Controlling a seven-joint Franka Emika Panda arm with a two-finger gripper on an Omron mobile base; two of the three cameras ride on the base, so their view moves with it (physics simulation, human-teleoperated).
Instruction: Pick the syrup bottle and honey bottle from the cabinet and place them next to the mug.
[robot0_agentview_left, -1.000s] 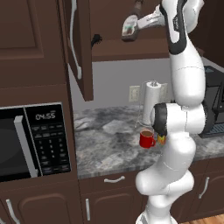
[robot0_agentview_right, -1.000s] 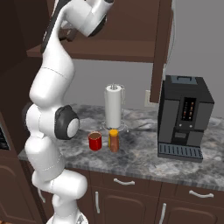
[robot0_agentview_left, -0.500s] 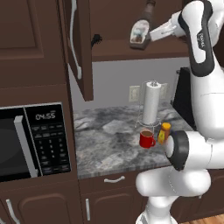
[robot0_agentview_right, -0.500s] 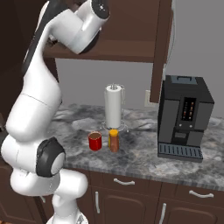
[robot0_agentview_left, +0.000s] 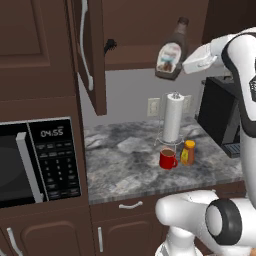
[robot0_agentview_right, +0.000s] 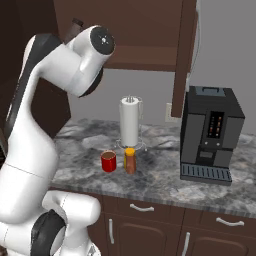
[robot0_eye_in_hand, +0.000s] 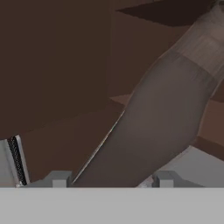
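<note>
One bottle down: honey bottle (robot0_agentview_left: 188, 152) beside mug (robot0_agentview_left: 167, 159) on worktop (robot0_agentview_left: 120, 160). Syrup bottle (robot0_agentview_left: 171, 52) clamped in jaws, tilted, in front of cabinet (robot0_agentview_left: 95, 55) shelf. I lower it next to mug, upright.

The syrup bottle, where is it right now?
In the left base view the syrup bottle is tilted in the air in the gripper, just in front of the cabinet shelf and high above the paper towel roll.
</note>
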